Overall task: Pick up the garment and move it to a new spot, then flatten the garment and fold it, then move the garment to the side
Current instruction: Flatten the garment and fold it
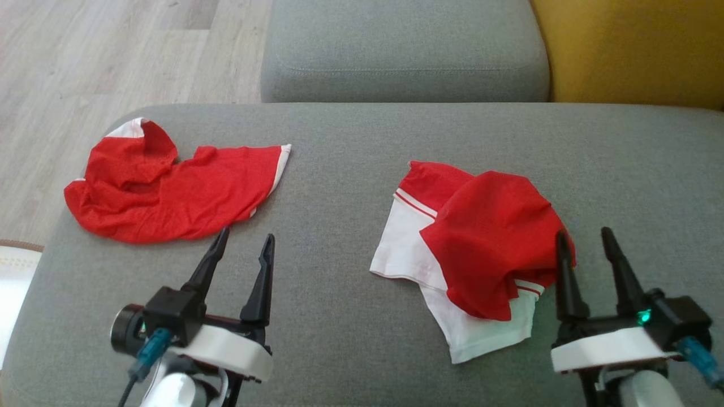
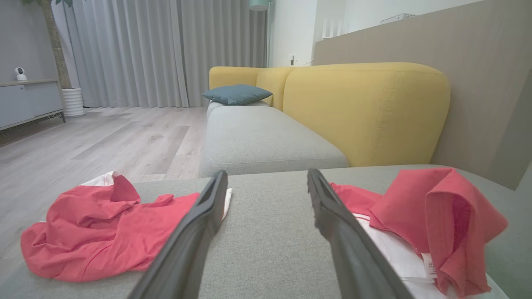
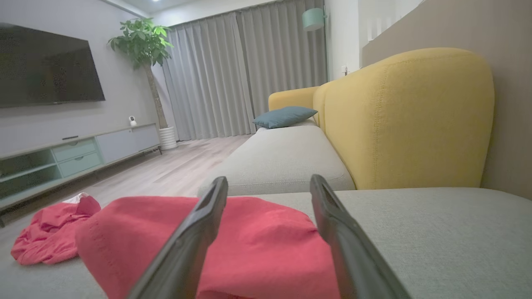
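Seat: grey sofa cushion (image 1: pixel 339 198), wood floor beyond its far left corner.
Garment: red-and-white piece (image 1: pixel 481 237) lies crumpled on the right half, red cloth heaped over white.
Other cloth: red garment (image 1: pixel 169 192), bunched at left.
Right gripper (image 1: pixel 583 230): fingers (image 1: pixel 565 277) apart, empty, one tip at the red edge.
Left gripper (image 1: pixel 248 233): spread, empty, just short of the red garment.
Handling: light, limp, likely to sag — better to pinch a hem or corner than the heap.

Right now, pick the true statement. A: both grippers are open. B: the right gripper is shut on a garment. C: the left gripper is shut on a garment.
A: the left gripper and the right gripper both show their fingers spread wide apart.
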Motion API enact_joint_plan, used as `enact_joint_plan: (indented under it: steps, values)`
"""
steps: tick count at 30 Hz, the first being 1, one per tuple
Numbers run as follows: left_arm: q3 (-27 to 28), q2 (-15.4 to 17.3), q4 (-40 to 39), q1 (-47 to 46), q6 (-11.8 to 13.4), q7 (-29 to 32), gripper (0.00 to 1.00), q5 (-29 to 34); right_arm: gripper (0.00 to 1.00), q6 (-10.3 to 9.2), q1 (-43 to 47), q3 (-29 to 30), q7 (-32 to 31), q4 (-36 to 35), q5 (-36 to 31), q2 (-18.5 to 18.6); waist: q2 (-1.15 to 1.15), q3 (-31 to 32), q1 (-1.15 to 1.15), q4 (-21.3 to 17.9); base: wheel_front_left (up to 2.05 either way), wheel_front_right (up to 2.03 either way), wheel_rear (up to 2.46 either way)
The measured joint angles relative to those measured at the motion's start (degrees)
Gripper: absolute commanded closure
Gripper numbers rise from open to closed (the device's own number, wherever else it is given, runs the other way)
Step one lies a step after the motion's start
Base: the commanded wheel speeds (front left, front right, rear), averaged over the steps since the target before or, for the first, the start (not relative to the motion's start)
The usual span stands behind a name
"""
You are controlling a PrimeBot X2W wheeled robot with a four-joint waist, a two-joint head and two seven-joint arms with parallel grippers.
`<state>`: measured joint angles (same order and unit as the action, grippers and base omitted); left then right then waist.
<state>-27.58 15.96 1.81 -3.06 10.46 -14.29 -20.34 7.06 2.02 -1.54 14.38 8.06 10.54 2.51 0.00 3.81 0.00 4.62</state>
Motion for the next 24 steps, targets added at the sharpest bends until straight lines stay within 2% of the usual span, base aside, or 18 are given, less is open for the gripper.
enact_joint_plan:
  steps: [3,8,12,17,24]
  values:
    - [1.7,-1.6,0.8,0.7,-2.7,0.0,0.00,1.7,0.00,0.00,0.0,-1.9,0.0,0.0,-1.7,0.0,0.00,-0.3,0.00,0.1,0.00,0.00,0.00]
    - [4.5,-5.1,2.8,0.7,-6.7,0.0,0.00,4.3,0.00,0.00,0.1,-11.0,0.0,0.3,-8.4,0.0,0.00,-1.2,0.00,1.0,0.00,0.00,0.00]
    - [6.1,-7.0,4.2,0.8,-9.0,0.0,0.00,5.5,0.00,0.00,0.0,-14.6,-0.3,2.3,-12.8,0.0,0.00,-1.8,0.00,2.2,0.00,0.00,0.00]
    - [8.2,-8.5,5.6,0.7,-11.0,0.0,0.00,6.7,0.00,0.00,-0.4,-14.1,-1.2,4.0,-17.9,0.0,0.00,-2.8,0.00,4.2,0.00,0.00,0.00]
    - [10.4,-10.0,5.9,0.5,-13.1,0.0,0.00,7.7,0.00,0.01,-2.7,-8.5,-1.3,5.0,-21.7,0.1,0.00,-4.7,0.00,7.0,0.00,0.00,0.00]
